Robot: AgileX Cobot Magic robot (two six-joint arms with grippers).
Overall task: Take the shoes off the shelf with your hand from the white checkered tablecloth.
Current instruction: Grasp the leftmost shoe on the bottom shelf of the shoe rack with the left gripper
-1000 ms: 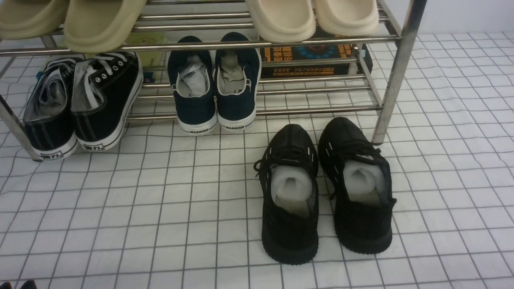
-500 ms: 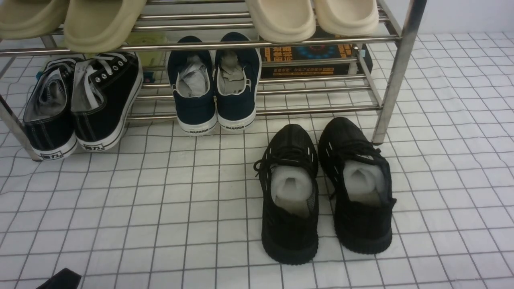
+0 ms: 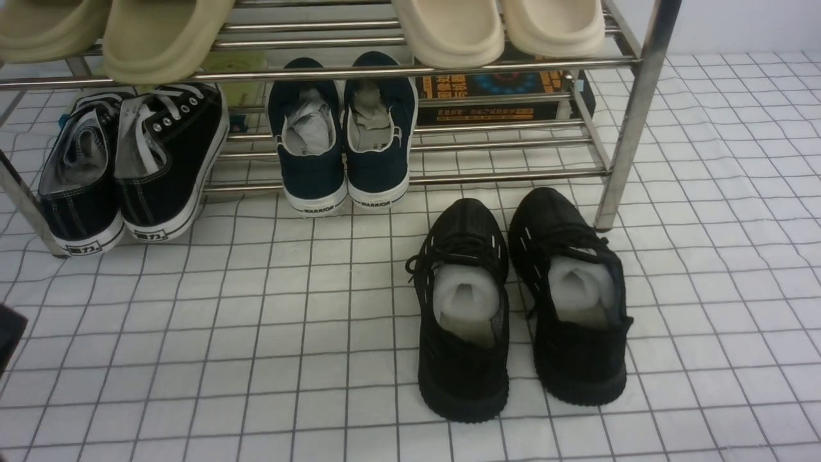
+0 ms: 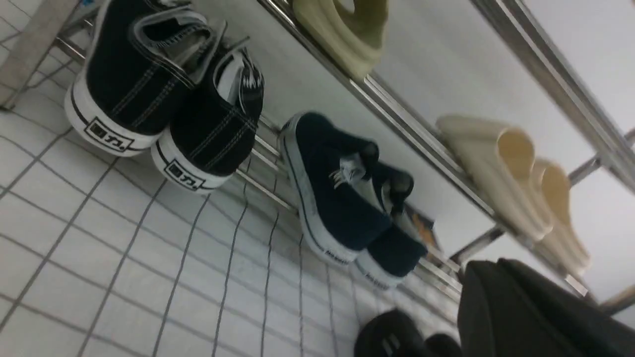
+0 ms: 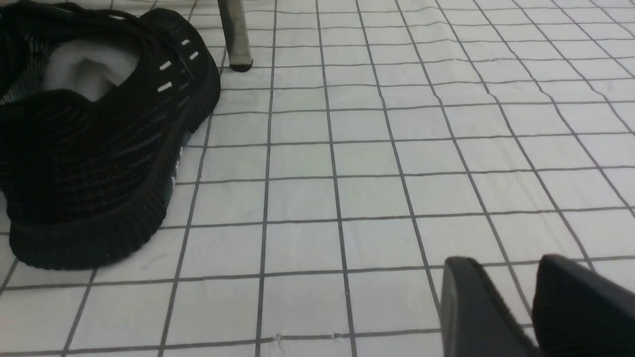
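Tablecloth (image 3: 256, 333), white with a thin dark grid, is spread under the shiny steel-tube shelf (image 3: 635, 115). The black canvas shoes (image 3: 131, 170), white-soled, are propped on its lowest bars at the left end. The right gripper (image 5: 511, 282) is slightly parted and empty; the left gripper (image 4: 526, 312) is shut.

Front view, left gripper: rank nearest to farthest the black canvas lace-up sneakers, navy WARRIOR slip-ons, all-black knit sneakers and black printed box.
From the left gripper at the frame's left edge:
1. Black canvas lace-up sneakers, left end of the rack.
2. Navy WARRIOR slip-ons, rack middle, and all-black knit sneakers, on the cloth: too close to call.
3. Black printed box, rack's right side.
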